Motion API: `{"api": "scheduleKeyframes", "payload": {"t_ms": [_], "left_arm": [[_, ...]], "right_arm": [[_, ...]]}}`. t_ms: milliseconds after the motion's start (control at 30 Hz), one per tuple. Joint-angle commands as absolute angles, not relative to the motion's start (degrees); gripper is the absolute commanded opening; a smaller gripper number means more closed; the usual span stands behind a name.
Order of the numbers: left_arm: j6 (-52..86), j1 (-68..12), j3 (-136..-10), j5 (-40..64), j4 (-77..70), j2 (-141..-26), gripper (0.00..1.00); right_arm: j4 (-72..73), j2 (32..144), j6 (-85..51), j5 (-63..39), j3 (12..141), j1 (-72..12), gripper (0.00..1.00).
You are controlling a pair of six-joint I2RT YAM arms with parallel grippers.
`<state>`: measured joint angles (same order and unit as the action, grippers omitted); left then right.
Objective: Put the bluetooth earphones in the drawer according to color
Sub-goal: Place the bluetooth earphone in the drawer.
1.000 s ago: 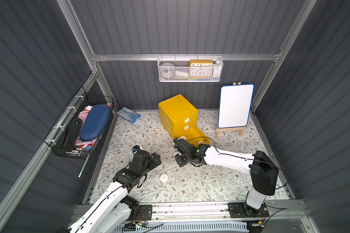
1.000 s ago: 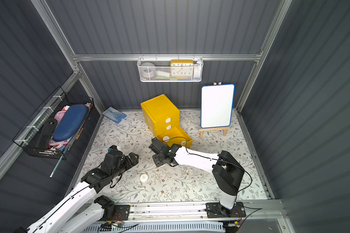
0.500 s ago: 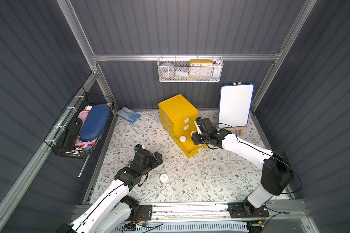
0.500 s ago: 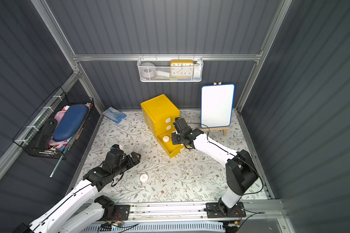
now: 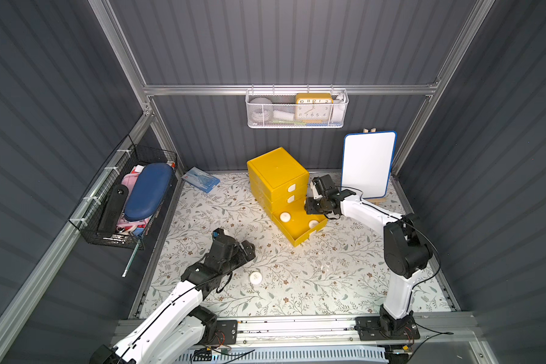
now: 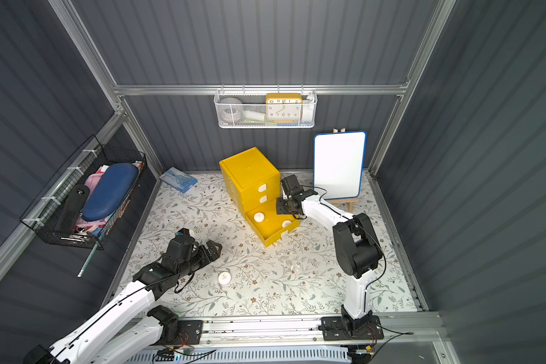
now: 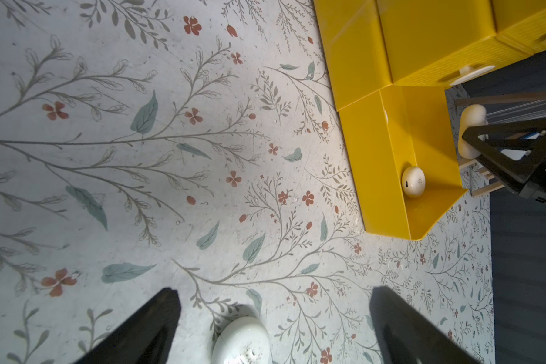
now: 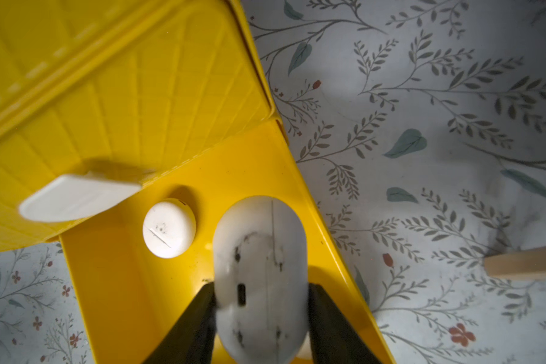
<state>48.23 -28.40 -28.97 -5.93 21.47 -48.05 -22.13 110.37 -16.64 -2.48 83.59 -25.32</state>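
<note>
Grey ribbed walls [image 5: 297,41], floral tabletop [image 5: 344,277], yellow drawer cabinet [image 5: 276,167]

Grey ribbed walls [image 5: 297,47] enclosed the floral tabletop [image 5: 297,283]; a white mesh basket [image 5: 297,126] hung on the back rail [image 5: 202,89], a black wire basket [image 5: 114,240] at the side.

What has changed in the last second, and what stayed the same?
The right gripper moved from the middle of the mat back over the open bottom drawer, where it holds a white earphone case between its fingers. The left gripper stayed open and still near the loose white case; the drawer stayed open.
</note>
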Motion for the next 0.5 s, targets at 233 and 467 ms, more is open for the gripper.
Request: {"api": "scheduleKeyframes", "payload": {"t_ms": [233,467], "left_arm": [[45.21,-28.21,-28.58,-4.23,20.9,-52.35,0.99],[43.8,-29.13,-27.9,-1.86,21.86,-54.74,0.99]], "right_arm": [[-23.47,105.81,-16.51,-6.79,84.69,-25.21,0.71],[-22.29,95.79,-17.36,-9.72,76.44,-25.88,0.81]]}}
